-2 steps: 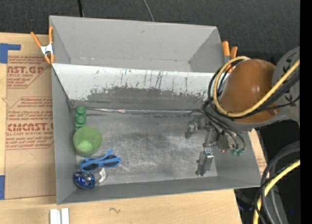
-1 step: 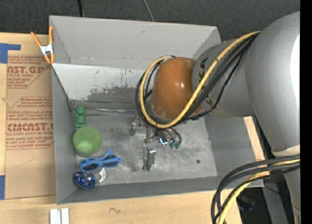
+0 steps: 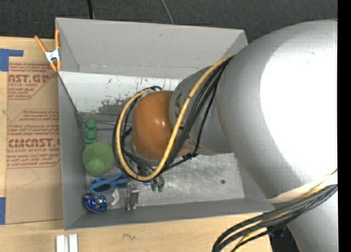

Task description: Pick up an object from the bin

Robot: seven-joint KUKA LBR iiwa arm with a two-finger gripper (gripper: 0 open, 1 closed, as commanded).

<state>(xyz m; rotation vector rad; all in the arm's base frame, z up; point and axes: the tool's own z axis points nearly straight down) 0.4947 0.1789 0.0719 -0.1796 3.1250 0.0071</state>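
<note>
Neighbouring the hand (image 3: pixel 131 196) lies a blue looped thing (image 3: pixel 107 183).

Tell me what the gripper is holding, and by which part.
Cannot tell. The gripper is down in the bin's lower-left corner beside a blue looped thing, under the orange cover, its hold hidden.

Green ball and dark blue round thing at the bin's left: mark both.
green ball (image 3: pixel 97 156), camera view, middle of its rounded top.
dark blue round thing (image 3: pixel 94 202), camera view, its shiny middle.

Bin (image 3: pixel 68 152) grey; bottle (image 3: pixel 97 156) green; looped thing (image 3: pixel 105 184) blue; wrist cover (image 3: pixel 151 127) orange; cables (image 3: pixel 118 141) yellow, black.
</note>
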